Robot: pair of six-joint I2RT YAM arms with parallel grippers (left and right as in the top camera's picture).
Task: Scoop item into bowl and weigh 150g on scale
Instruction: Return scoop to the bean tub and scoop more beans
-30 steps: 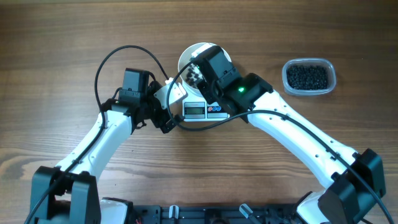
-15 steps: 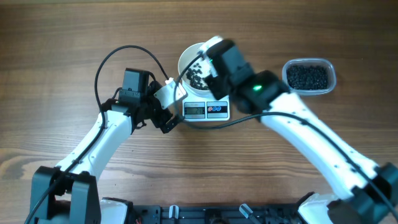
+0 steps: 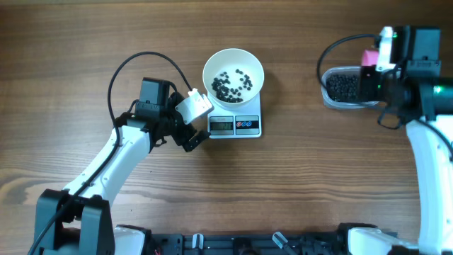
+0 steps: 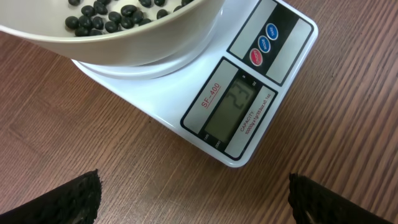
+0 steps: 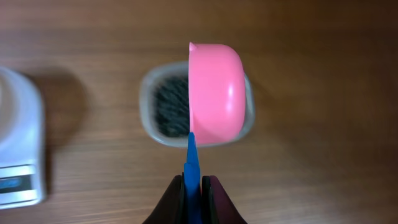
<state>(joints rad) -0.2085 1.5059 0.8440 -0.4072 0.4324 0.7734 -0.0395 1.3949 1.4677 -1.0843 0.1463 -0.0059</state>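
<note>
The white bowl (image 3: 233, 65) stands on the scale (image 3: 235, 125) with a thin scatter of black beads (image 3: 230, 83) inside. My left gripper (image 3: 198, 122) rests open just left of the scale's display. In the left wrist view its fingertips (image 4: 81, 199) frame bare wood below the scale (image 4: 233, 109) and the bowl (image 4: 124, 43). My right gripper (image 5: 194, 186) is shut on the blue handle of a pink scoop (image 5: 214, 93). The scoop is turned on its side above a clear tub of beads (image 5: 165, 109). From overhead the right gripper (image 3: 368, 76) and scoop (image 3: 369, 57) hang over the tub (image 3: 352, 87).
Bare wooden table lies between the scale and the tub. The left arm's black cable (image 3: 127, 67) loops above the table at the left. In the right wrist view the scale's edge (image 5: 18, 143) shows at the far left.
The right arm has swung from over the bowl to the right and now holds the scoop over the tub. The bowl and its beads are uncovered. The left arm has stayed put.
</note>
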